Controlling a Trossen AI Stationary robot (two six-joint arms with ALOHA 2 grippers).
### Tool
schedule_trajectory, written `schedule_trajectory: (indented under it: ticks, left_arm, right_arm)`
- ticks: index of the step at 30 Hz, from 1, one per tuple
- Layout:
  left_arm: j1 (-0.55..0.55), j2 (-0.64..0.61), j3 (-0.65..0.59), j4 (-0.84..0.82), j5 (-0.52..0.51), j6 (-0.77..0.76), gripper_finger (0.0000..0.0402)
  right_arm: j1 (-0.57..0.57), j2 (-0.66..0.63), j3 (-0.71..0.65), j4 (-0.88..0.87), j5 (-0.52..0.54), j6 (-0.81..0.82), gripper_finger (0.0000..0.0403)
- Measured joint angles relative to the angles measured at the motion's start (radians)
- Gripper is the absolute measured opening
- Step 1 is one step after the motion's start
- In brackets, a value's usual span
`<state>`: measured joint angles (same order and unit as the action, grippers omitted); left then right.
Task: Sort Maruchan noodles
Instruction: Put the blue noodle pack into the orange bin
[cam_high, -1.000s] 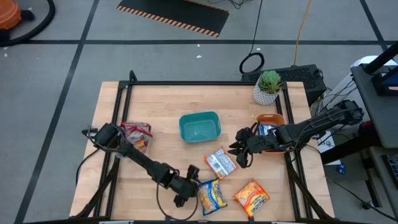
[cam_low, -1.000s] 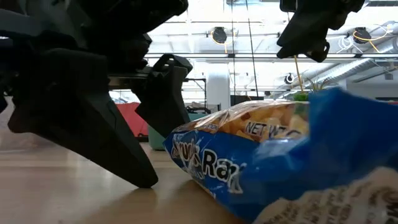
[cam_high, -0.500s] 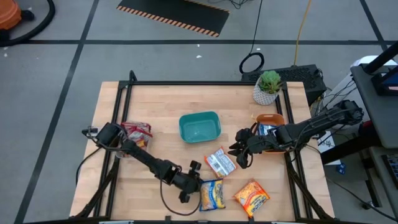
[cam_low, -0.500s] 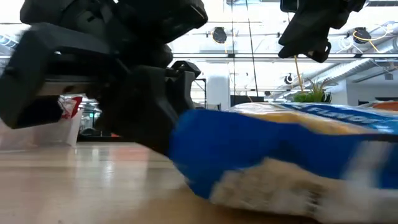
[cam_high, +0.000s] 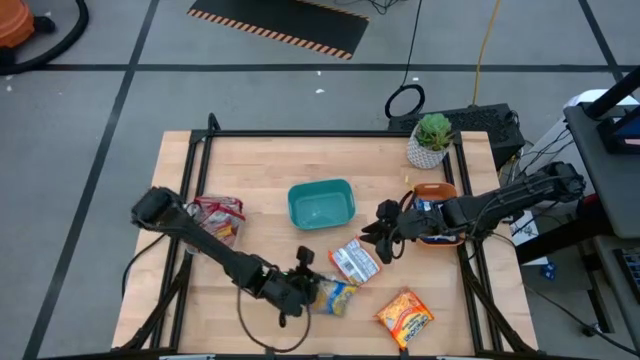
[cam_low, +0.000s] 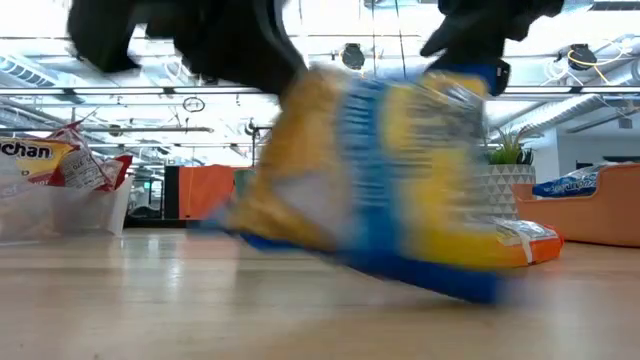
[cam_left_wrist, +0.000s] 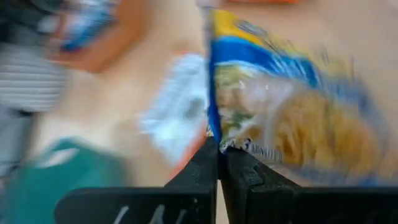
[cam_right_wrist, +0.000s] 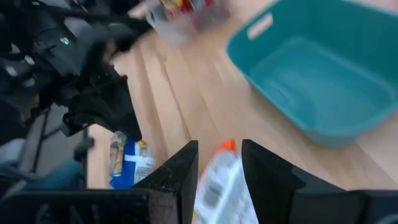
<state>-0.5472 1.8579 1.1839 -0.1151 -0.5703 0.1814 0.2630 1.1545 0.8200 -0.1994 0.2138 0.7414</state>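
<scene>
Left gripper (cam_high: 308, 289) fingers clamped on blue-and-yellow noodle packet (cam_high: 335, 296), in front of the teal bin (cam_high: 321, 204); right gripper (cam_high: 378, 236) fingers apart over white packet (cam_high: 354, 262).

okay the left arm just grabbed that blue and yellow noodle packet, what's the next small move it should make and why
Probably lift it a little higher. The left tool is shut on the edge of the blue-and-yellow Maruchan packet, but in the low view its lower edge hangs close above the table. The white-and-orange packet lies close by, so clearance first seems safest.
</scene>
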Motion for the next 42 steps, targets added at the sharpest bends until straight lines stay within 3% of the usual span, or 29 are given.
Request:
schedule_trajectory:
  ticks: [5, 11, 16, 21, 28, 31, 34, 42]
  left_arm:
    - [-0.038, -0.130, 0.000, -0.133, -0.224, -0.006, 0.0007]
    - [-0.066, -0.251, 0.000, -0.306, -0.353, -0.056, 0.0006]
    - [-0.069, -0.307, 0.001, -0.427, -0.388, -0.117, 0.0006]
    - [-0.057, -0.339, 0.001, -0.525, -0.402, -0.188, 0.0006]
    - [-0.043, -0.350, 0.002, -0.559, -0.400, -0.211, 0.0005]
    - [-0.044, -0.350, 0.002, -0.568, -0.386, -0.225, 0.0005]
    - [-0.046, -0.350, 0.002, -0.583, -0.372, -0.250, 0.0005]
    - [-0.062, -0.350, 0.002, -0.592, -0.371, -0.281, 0.0005]
  right_arm:
    - [-0.008, 0.008, 0.000, 0.097, 0.006, -0.080, 0.0119]
    - [-0.007, 0.079, 0.000, 0.214, 0.051, -0.175, 0.0119]
    - [-0.008, 0.186, 0.080, 0.253, 0.043, -0.233, 0.0119]
    - [0.005, 0.303, 0.280, 0.057, 0.049, -0.257, 0.0119]
    - [0.076, 0.478, 0.500, -0.035, 0.078, -0.533, 0.0119]
    - [0.097, 0.524, 0.537, -0.040, 0.174, -0.623, 0.0122]
    - [0.101, 0.530, 0.550, -0.039, 0.233, -0.656, 0.0140]
    - [0.083, 0.529, 0.553, -0.038, 0.225, -0.589, 0.0238]
